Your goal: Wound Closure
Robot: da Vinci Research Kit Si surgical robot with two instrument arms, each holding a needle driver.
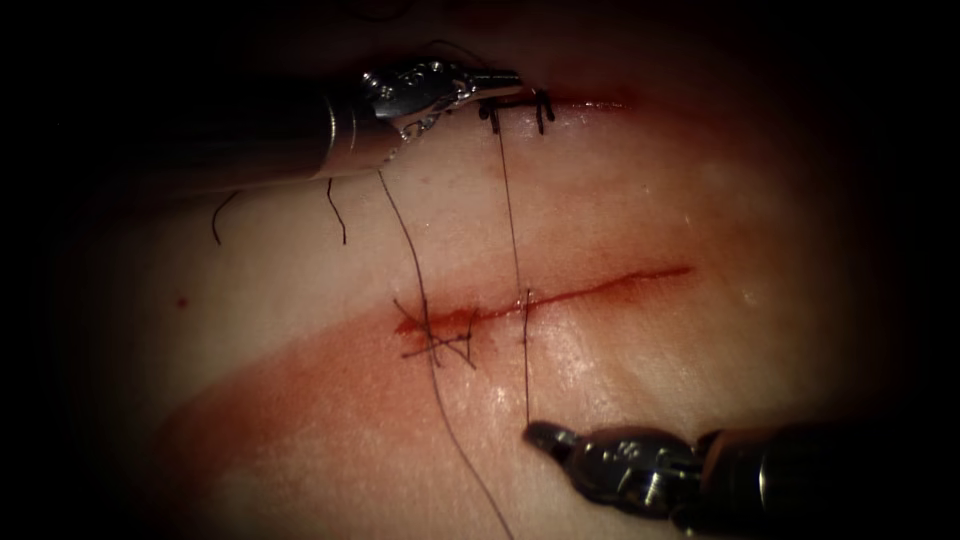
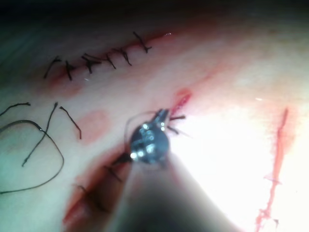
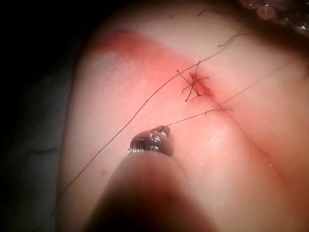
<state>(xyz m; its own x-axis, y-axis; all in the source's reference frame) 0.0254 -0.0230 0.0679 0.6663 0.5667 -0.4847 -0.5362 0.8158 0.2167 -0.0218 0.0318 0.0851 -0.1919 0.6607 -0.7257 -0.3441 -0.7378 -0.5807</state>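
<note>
Endoscope: the right tool (image 1: pixel 545 436), fingers closed on the thread (image 1: pixel 524 360), sits below the cut (image 1: pixel 600 288). The left tool (image 1: pixel 500 84), fingers' state indeterminable, is above. Right wrist: thread crosses the tissue (image 3: pixel 145 77) to the knot (image 3: pixel 193 87).

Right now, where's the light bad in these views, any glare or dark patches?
Endoscope view: edges fall dark; the lit middle shows the taut thread held by the left tool and right tool, across the cut. Left wrist view: glare whites out tissue beside the tool. Right wrist view: the shaft is in shadow; thread meets the shut jaws.
</note>
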